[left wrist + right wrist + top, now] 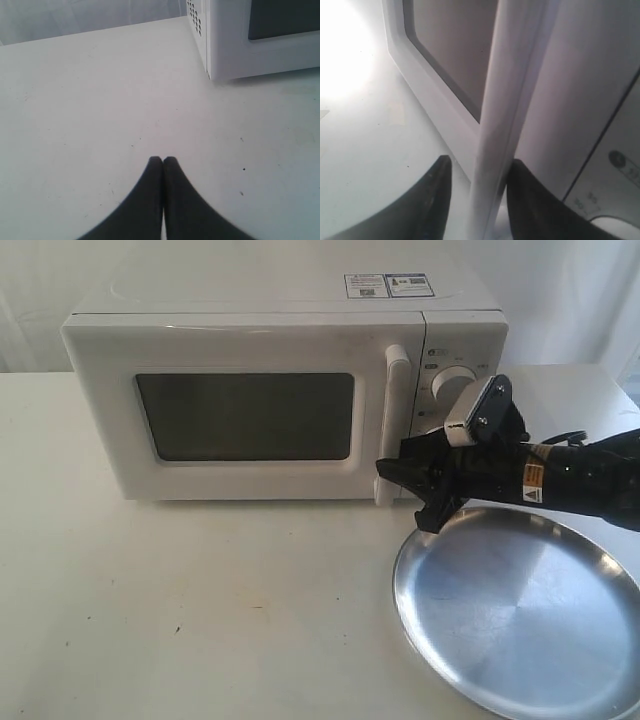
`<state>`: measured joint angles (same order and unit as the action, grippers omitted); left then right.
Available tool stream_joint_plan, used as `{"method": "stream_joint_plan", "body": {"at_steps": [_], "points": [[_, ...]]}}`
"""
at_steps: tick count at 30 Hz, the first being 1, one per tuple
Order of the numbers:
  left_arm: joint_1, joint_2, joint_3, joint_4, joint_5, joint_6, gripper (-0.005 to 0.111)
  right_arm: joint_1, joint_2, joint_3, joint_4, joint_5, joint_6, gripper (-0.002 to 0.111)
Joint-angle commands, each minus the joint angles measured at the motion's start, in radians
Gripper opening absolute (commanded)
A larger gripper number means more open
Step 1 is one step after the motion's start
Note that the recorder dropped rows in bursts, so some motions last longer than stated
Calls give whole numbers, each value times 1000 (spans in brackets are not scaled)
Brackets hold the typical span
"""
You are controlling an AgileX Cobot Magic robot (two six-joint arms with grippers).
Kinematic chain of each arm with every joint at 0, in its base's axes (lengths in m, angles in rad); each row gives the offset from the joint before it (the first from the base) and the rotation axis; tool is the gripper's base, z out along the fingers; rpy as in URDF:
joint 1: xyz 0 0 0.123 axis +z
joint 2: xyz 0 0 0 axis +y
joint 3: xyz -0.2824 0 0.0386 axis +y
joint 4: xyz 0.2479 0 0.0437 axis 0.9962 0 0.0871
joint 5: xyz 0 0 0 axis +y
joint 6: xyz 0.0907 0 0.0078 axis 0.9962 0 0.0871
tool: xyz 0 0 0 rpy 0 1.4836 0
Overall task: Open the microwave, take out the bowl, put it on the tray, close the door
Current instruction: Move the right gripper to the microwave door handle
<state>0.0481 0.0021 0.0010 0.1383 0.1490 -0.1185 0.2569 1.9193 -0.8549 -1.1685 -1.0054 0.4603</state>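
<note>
Microwave (280, 390) on bench (200, 620), along rear edge, door (240, 410) facing front. Tray (520, 620) at front right corner, before microwave's right end. Right jaws either side of door handle (396, 400), over tray's rear rim.

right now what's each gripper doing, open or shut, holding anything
left gripper: shut, holding nothing
right gripper: open, one finger on each side of the door handle, not clamped on it
</note>
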Motion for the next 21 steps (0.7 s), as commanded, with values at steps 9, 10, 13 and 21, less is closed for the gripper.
{"method": "stream_joint_plan", "body": {"at_steps": [9, 10, 13, 21], "points": [[-1, -2, -1, -3, -1, -6, 0, 26, -43, -42, -55, -216, -68, 0], [-1, -2, -1, -3, -1, -6, 0, 26, -43, -42, -93, -216, -68, 0], [-1, -2, -1, -3, -1, -6, 0, 63, -45, -42, -194, -216, -64, 0], [-1, -2, -1, -3, -1, -6, 0, 224, -59, -50, -382, -216, -7, 0]]}}
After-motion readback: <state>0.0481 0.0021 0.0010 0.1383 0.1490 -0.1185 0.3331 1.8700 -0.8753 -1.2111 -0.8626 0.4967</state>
